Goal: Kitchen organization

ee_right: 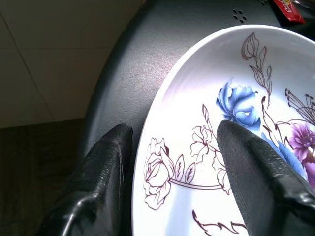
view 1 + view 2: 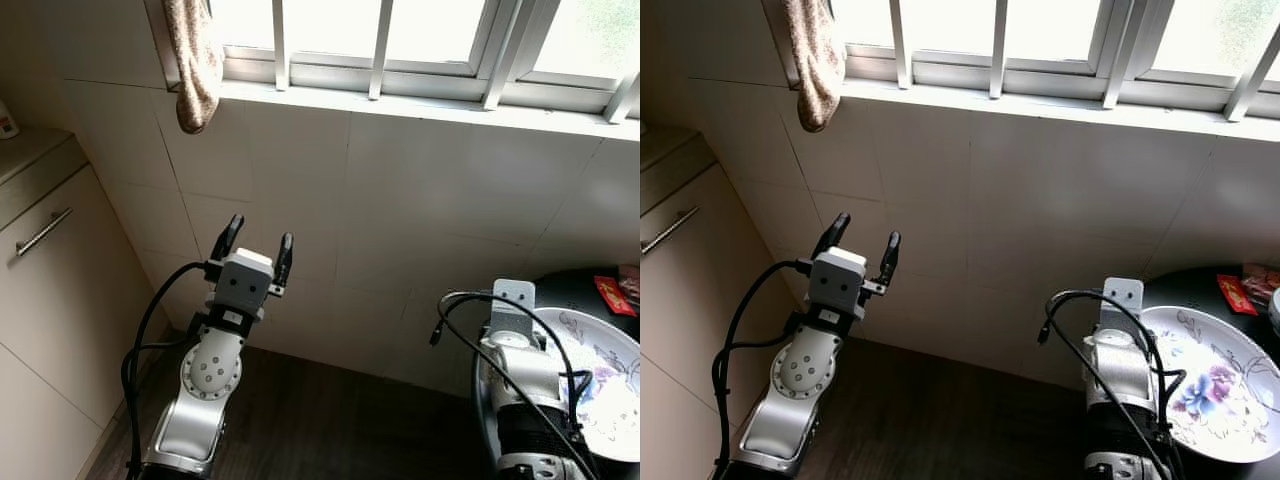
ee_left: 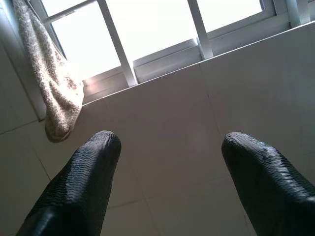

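1. Right end effector (image 1: pixel 170 162) straddles the rim of the plate (image 1: pixel 256 147), one finger under and one over; clamped or not, cannot tell.
2. Plate sits on a dark worktop (image 1: pixel 147 64), edge not overhanging.
3. Left end effector (image 2: pixel 256 243) released, raised toward the tiled wall, empty.

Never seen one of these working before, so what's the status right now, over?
Left gripper raised, fingers open, pointing at the tiled wall. Right gripper fingers astride the flowered plate rim, plate on the dark table. Nothing in the way.
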Robot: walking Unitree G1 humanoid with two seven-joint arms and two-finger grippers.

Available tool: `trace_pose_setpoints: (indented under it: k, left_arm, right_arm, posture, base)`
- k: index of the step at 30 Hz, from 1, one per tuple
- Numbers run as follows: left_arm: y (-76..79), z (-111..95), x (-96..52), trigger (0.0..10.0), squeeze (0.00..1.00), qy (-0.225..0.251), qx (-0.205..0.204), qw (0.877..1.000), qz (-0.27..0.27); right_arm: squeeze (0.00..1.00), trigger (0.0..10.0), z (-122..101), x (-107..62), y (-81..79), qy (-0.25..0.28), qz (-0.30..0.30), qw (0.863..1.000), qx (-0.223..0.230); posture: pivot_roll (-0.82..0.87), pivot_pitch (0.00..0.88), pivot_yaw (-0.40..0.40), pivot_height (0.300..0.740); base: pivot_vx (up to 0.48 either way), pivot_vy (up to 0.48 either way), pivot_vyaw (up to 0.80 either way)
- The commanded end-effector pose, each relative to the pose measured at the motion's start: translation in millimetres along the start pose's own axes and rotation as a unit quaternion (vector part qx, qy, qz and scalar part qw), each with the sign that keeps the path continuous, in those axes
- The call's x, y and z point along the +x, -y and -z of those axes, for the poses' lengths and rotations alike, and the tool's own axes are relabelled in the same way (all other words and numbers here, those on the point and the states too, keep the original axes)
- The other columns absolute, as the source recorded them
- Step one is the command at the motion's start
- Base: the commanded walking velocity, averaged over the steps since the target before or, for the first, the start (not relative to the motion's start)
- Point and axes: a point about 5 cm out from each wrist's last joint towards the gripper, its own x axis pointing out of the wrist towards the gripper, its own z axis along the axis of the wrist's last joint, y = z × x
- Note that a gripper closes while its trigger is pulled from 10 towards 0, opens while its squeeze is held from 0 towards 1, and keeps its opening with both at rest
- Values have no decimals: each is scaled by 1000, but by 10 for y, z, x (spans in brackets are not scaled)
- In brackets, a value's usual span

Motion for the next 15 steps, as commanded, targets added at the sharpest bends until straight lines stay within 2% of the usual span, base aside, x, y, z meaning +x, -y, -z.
trace_pose_setpoints:
  k: [1,2,3,5,6,7,8,9,15]
  left_arm:
    - [21,3,3,10000,0,-4,0,1000,4]
    - [24,4,1,10000,0,-4,0,1000,5]
    - [26,4,1,10000,0,-5,0,1000,5]
    - [28,4,0,10000,0,-5,0,1000,5]
    - [31,6,-2,10000,0,-5,0,1000,5]
    - [33,7,-3,10000,0,-5,-1,1000,5]
    - [34,7,-3,10000,0,-5,-1,1000,5]
    - [36,8,-5,10000,0,-6,-1,1000,5]
    - [43,12,-10,10000,0,-7,-2,1000,4]
  right_arm:
    - [0,10000,16,15,-2,-15,-2,1000,4]
    - [0,10000,24,19,-4,-17,-5,1000,3]
    - [0,7451,28,23,-5,-17,-7,1000,1]
    - [0,7451,31,25,-5,-18,-8,1000,0]
    - [0,2863,40,30,-10,-23,-12,1000,2]
    - [0,1529,49,31,-17,-29,-17,999,6]
    - [0,1529,55,32,-21,-33,-20,999,9]
    - [0,0,59,32,-26,-36,-23,999,11]
    - [0,0,68,37,-30,-42,-25,999,6]
  posture:
    - [83,0,-56,740]
    - [83,0,-57,740]
    - [83,0,-57,740]
    - [83,0,-57,740]
    - [84,0,-58,740]
    - [84,0,-59,740]
    - [84,0,-59,740]
    - [83,0,-60,740]
    - [84,0,-63,740]
  base:
    - [0,0,0]
    - [0,0,0]
    - [0,0,0]
    - [0,0,0]
    - [0,0,0]
    - [0,0,0]
    - [0,0,0]
    - [0,0,0]
    - [0,0,0]
